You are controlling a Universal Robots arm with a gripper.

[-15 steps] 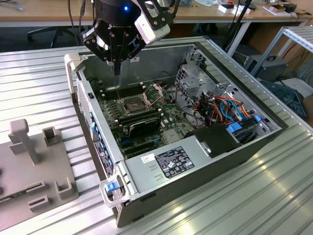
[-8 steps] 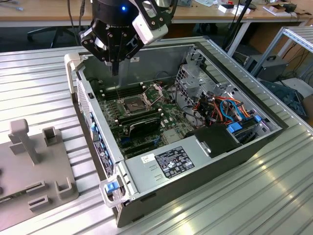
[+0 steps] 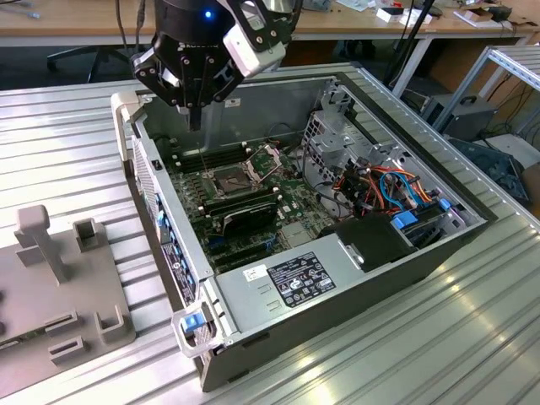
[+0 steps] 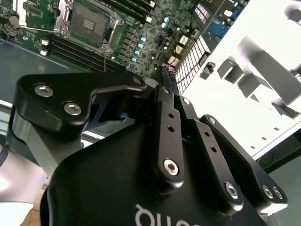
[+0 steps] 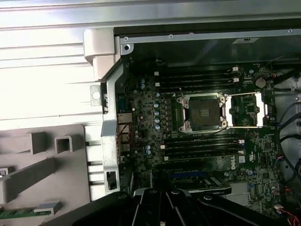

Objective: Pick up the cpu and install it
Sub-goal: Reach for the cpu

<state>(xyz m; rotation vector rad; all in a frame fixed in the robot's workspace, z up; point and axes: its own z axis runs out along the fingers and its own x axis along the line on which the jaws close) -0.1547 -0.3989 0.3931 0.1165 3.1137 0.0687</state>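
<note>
Cpu first: I cannot tell where it lies. The socket looks dark and bare, and the fingers do not carry it. I judge it a light, stiff, thin chip with a delicate underside. It is best taken by two opposite edges and kept level, never dragged or pressed on its face.

A ribbed metal bench point(image 3: 51, 143) spans the exterior view. On it the open computer case point(image 3: 371, 291) lies on its side across the middle and right of the frame, its walls rising all round the interior. At lower left a grey fixture point(image 3: 59, 287) with slots and posts sits just beside the case. Inside, the power supply point(image 3: 287, 283) takes the lower centre and a tangle of cables point(image 3: 380, 181) the right. The motherboard point(image 5: 141, 127) covers the case floor.

The gripper point(image 3: 196, 122) hangs at the upper left of the frame over the case's far corner. Its fingers look pressed together, and nothing sits between them. The socket point(image 3: 228, 180) sits near the centre, apart from the fingertips. The retention frame point(image 3: 266, 160) is swung up beside it on the exterior view's right.

Room looks open straight above the socket. The case wall, the raised frame and the memory slots point(image 5: 197, 77) either side crowd any sideways approach.
</note>
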